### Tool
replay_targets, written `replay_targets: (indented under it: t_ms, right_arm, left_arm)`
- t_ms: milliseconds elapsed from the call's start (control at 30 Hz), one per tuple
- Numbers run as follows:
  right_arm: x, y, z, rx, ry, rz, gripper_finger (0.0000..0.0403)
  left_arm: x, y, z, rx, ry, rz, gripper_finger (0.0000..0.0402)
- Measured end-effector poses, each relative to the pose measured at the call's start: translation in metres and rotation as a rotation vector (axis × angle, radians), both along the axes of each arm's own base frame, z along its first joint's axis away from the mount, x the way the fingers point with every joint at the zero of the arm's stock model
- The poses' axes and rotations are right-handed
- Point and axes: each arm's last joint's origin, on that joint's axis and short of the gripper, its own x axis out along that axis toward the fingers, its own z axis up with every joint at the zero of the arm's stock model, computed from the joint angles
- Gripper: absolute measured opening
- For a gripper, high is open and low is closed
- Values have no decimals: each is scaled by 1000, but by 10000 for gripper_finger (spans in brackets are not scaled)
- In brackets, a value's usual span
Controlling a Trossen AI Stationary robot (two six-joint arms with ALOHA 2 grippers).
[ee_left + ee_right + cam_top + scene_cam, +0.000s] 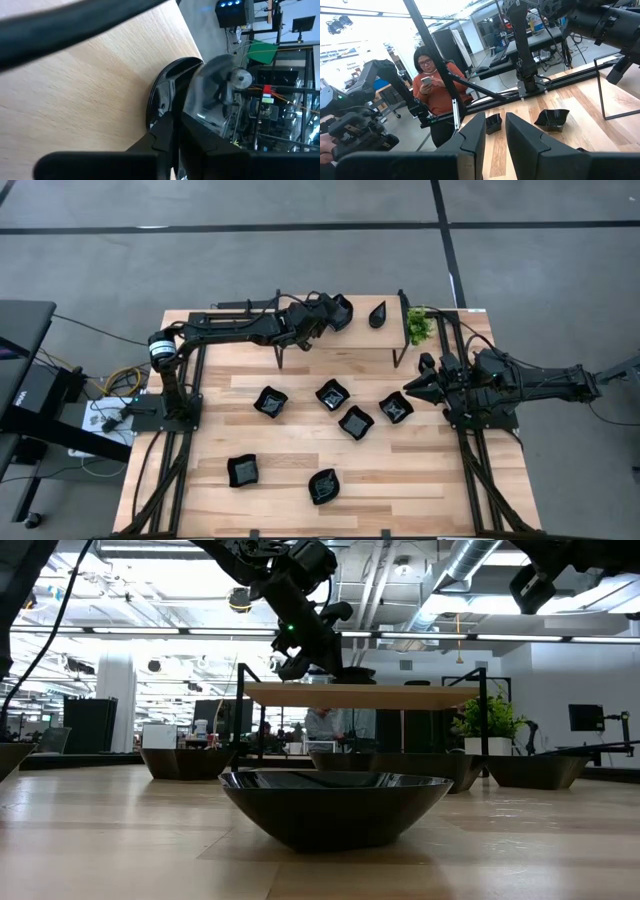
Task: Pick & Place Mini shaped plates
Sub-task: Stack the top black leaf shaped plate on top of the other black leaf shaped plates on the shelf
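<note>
We noted the left gripper (pixel 335 313) reaching over the raised wooden shelf (pixel 310 320) at the far edge of the table, its fingers (pixel 165 135) pinched thinly on the rim of one mini plate (pixel 167 92), which sat against the shelf board near its edge; whether the jaws had begun to let go we could not tell. We judged this the placing step, the plate being set on the shelf where a teardrop plate (pixel 379 314) already lay to its right, just left of the small green plant (pixel 418 326). The rim grip seemed chosen because these shallow glossy dishes offer little else to hold. Six more plates (pixel 355 421) lay scattered on the table (pixel 200 500) below, two of them nearly touching at their corners and the others spaced apart, leaving room for fingers to come down beside each. The right gripper (pixel 410 387) waited at the right side, near the rightmost plate (pixel 396 408), holding nothing, its fingers (pixel 470 137) parted a little. Beyond the table a person (pixel 432 87) in an orange top sat looking at a phone.
</note>
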Motion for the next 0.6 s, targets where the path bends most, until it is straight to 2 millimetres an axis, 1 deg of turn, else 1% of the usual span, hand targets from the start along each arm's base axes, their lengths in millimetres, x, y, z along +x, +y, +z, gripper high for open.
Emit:
replay_targets:
  t_ms: [267,600]
  right_arm:
    - [0,0,0,0,0,0,71]
    - [0,0,0,0,0,0,71]
  left_arm:
    - [0,0,0,7,-1,3,76]
    - [1,-1,1,5,-3,-5,84]
